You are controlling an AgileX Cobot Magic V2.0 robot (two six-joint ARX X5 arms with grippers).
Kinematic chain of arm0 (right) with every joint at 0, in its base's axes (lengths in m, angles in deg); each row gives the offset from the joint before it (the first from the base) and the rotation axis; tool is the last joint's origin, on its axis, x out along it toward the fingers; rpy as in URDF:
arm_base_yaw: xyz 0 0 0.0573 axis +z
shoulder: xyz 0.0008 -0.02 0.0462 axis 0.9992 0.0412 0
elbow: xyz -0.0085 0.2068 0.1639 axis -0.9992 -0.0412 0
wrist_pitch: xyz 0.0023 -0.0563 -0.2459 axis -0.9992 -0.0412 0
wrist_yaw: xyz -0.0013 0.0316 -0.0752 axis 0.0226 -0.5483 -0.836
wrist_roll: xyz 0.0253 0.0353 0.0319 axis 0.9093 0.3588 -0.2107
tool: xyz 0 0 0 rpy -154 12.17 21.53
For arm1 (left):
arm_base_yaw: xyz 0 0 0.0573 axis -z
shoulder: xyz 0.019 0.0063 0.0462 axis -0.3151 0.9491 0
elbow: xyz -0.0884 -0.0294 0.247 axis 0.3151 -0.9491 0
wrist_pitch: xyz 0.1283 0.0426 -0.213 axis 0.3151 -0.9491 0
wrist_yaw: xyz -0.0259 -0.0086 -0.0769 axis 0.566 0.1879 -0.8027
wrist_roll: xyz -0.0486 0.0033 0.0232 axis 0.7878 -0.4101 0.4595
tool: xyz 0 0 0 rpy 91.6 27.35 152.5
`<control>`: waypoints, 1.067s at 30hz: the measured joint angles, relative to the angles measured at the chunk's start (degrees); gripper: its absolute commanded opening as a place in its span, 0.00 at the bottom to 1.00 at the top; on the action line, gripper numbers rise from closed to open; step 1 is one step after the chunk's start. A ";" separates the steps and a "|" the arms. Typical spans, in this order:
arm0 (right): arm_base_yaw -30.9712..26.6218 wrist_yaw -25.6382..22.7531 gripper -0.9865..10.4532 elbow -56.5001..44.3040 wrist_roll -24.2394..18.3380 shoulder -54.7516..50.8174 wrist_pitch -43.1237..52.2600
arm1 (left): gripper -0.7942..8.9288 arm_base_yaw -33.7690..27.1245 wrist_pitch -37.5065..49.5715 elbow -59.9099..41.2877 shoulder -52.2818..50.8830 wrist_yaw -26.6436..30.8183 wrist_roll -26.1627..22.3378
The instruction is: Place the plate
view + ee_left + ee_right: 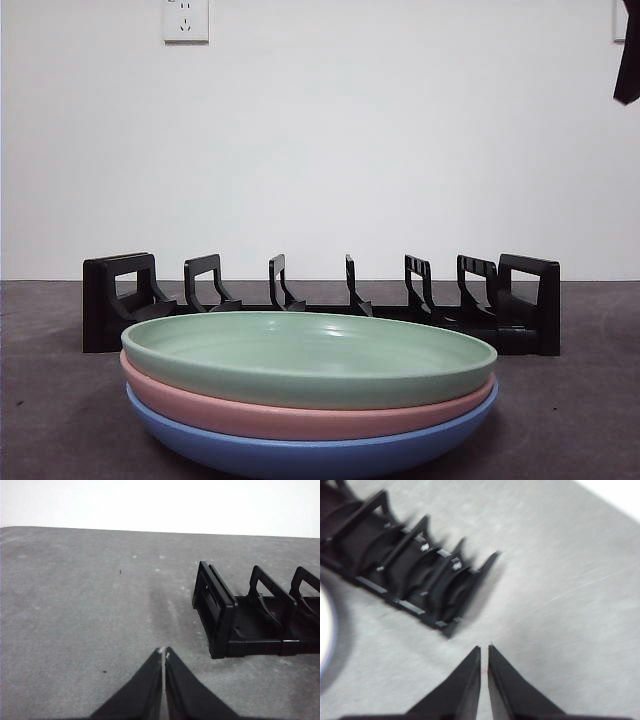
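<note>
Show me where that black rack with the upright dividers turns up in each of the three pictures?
Front view: black rack spans the middle, behind the stacked plates.
Left wrist view: one end of it shows, beyond the left gripper.
Right wrist view: blurred, slanting, beyond the right gripper.
Shared landmark: the grey table.

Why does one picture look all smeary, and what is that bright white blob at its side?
The right wrist view is blurred, so the black rack looks smeared, and the white glare at its edge is too washed out to identify. The left wrist view shows the rack sharply. The front view is clear, with soft shine on the green plate.
</note>
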 measured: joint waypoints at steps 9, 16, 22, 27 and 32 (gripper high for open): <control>-5.64 0.00 0.11 -29.03 2.29 -28.98 26.73 | 0.09 0.00 0.00 0.00 0.00 0.00 0.00; -11.78 1.62 0.11 -49.70 9.05 -49.75 31.36 | 0.09 0.00 0.02 0.00 0.00 0.00 0.00; -13.59 2.67 0.11 -50.95 10.88 -50.47 31.08 | 0.09 -0.02 0.04 0.00 0.00 0.00 0.00; -17.09 2.71 0.11 -50.95 10.99 -50.47 29.73 | 0.09 -0.02 0.04 0.00 0.00 0.00 0.00; -18.75 2.71 0.11 -50.95 11.06 -50.47 29.68 | 0.09 -0.02 0.04 -0.02 0.00 0.00 0.00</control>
